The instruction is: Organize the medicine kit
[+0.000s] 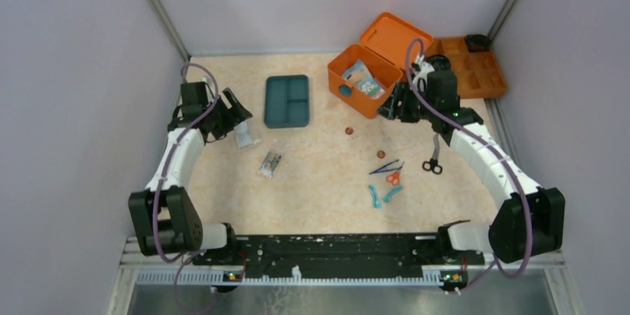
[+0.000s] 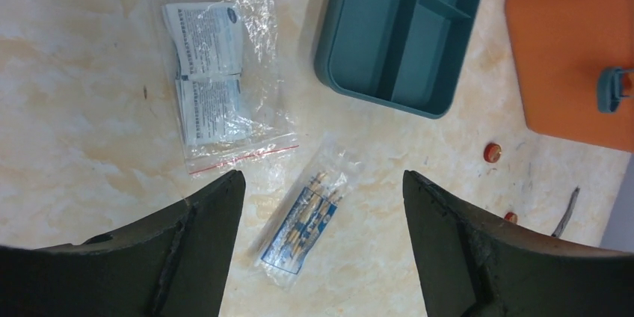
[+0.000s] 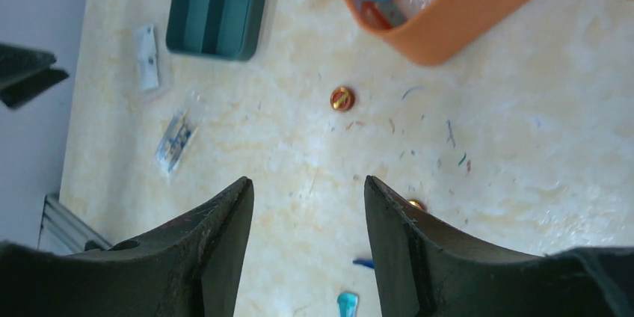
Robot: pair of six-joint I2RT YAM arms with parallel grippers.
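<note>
Medicine kit [image 1: 358,101], smooth orange plastic; left end effector [image 2: 321,179], right end effector [image 3: 308,182] spread.

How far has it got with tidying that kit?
Early. The kit is open with a few packets inside. The left gripper and right gripper hang open, empty. A wipes bag, swabs, scissors and tweezers lie out on the table.
</note>
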